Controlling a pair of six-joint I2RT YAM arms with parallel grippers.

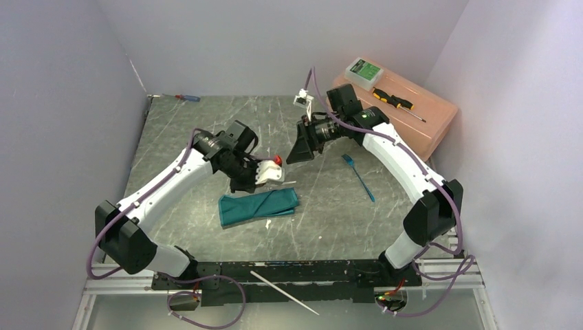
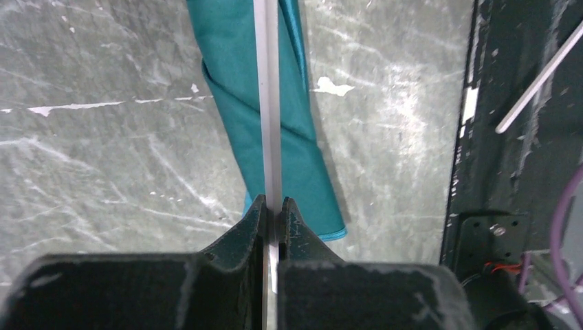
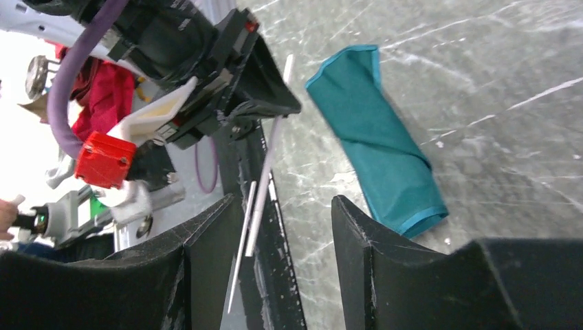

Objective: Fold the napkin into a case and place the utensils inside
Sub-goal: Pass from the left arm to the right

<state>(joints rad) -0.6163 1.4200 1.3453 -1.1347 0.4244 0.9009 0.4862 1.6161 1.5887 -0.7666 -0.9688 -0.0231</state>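
Insertion step, we judge: the left tool [image 2: 273, 206] grips a white stick [image 2: 267, 103] over the case [image 2: 302, 151] on the table [image 1: 330, 199]. The right tool [image 3: 283, 203] stands open. The blue utensil [image 1: 359, 177] lies at the case's three o'clock. Next, we must find the pocket's mouth.

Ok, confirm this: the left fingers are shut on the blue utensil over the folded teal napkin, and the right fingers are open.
One thing is wrong: the left fingers are shut on a white stick, as the left wrist view shows. The blue utensil lies on the table. The rest holds.
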